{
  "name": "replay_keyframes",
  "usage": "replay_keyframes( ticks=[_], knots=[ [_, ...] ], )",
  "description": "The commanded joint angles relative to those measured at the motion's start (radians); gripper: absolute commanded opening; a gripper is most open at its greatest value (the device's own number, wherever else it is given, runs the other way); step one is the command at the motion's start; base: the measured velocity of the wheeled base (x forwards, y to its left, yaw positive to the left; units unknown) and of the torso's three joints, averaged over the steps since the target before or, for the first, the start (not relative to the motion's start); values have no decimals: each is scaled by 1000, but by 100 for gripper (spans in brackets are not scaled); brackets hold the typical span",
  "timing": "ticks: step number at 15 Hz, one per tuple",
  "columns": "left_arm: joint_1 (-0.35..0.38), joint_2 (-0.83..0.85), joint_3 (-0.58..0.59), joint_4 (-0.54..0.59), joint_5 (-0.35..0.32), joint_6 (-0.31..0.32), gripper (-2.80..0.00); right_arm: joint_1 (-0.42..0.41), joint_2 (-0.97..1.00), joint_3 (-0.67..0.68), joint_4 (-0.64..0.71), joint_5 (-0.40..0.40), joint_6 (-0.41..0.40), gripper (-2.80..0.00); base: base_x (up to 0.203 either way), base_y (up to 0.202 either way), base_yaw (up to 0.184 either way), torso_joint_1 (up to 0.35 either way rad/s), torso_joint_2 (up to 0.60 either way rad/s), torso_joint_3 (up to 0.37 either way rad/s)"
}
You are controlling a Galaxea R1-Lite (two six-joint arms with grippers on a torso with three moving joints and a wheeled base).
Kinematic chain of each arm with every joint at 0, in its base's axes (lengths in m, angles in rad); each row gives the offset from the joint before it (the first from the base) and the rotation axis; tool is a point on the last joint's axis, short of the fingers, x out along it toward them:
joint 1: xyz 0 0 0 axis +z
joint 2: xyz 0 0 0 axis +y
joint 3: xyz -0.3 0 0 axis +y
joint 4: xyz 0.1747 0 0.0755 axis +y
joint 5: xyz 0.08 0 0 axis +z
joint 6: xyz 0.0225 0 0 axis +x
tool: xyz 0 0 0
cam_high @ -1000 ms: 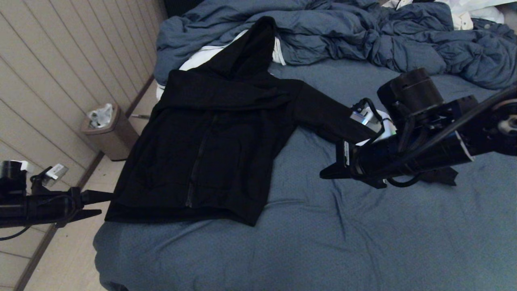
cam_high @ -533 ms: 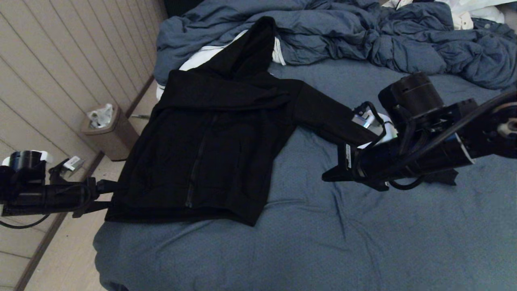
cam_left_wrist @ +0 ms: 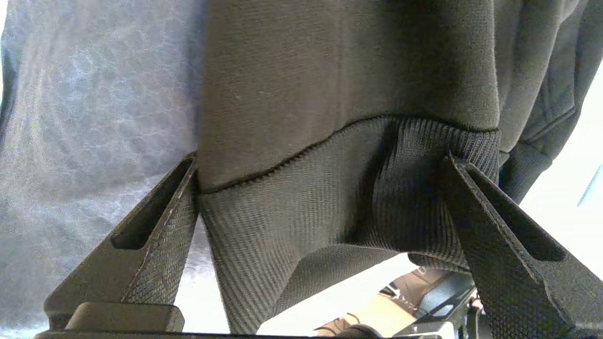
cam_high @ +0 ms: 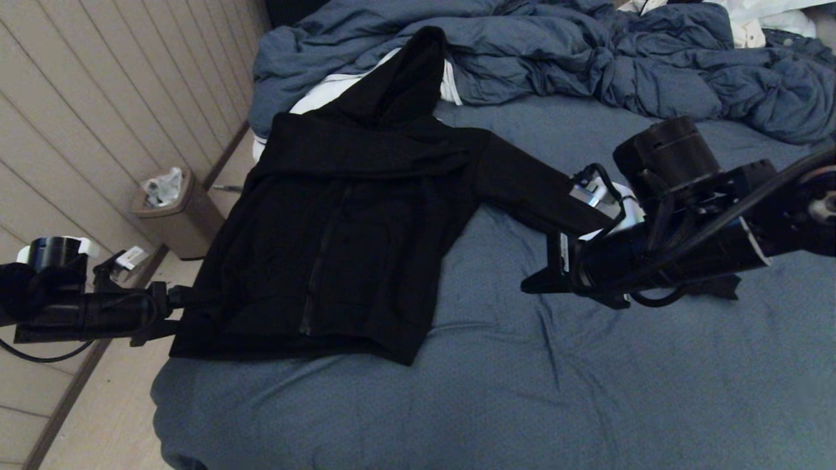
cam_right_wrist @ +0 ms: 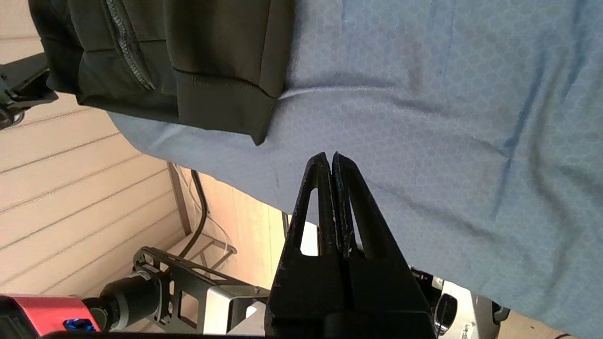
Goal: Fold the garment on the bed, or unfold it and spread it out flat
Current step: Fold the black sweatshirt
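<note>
Where the mattress edge meets the floor: the left gripper (cam_high: 175, 313) reaches in from the robot's left, level with the garment's lower corner.
Left gripper: fingers (cam_left_wrist: 155, 226) spread wide, with the ribbed hem (cam_left_wrist: 339, 197) between them; the wrist view shows the cloth lying against both pads, not pinched.
Right gripper: (cam_high: 532, 282) held above the bare sheet beside the garment's right sleeve; its fingers (cam_right_wrist: 330, 188) are pressed together with nothing between them.
Bed: a wide mattress under a slate-blue sheet (cam_high: 522, 391), lightly creased toward the near edge.
Garment: a black long-sleeved hooded sweatshirt with a full front zipper (cam_high: 339, 241), lying front up near the bed's left edge, body flat, zipper closed, hem toward the robot.
Right sleeve: (cam_high: 529, 189) stretched out sideways across the sheet, its end hidden behind the right arm.
Hood: (cam_high: 405, 78) pointing away from the robot, resting on a white cloth (cam_high: 326, 91).
Far end of bed: a rumpled blue-grey duvet (cam_high: 588, 59) heaped across the width.
Floor, left of bed: a brown waste bin with a pale liner (cam_high: 173, 212) against the panelled wall (cam_high: 78, 117).
</note>
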Motion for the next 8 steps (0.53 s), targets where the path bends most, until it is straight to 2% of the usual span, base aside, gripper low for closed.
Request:
replay_keyframes(
  ticks=[1, 3, 5, 8],
  knots=[
    [0, -13, 2, -1, -5, -2, 0, 2, -2, 0, 2, 2, 3, -280, 0, 0, 0, 0, 0, 0],
    [9, -17, 5, -1, -9, -2, 0, 3, -2, 1, 2, 1, 3, -280, 0, 0, 0, 0, 0, 0],
    [42, -26, -4, -1, -48, -9, 0, 6, -2, -1, 2, 1, 3, -280, 0, 0, 0, 0, 0, 0],
    [57, -51, -8, -2, -84, -59, 0, 11, -2, -2, 1, 1, 3, -280, 0, 0, 0, 0, 0, 0]
  ],
)
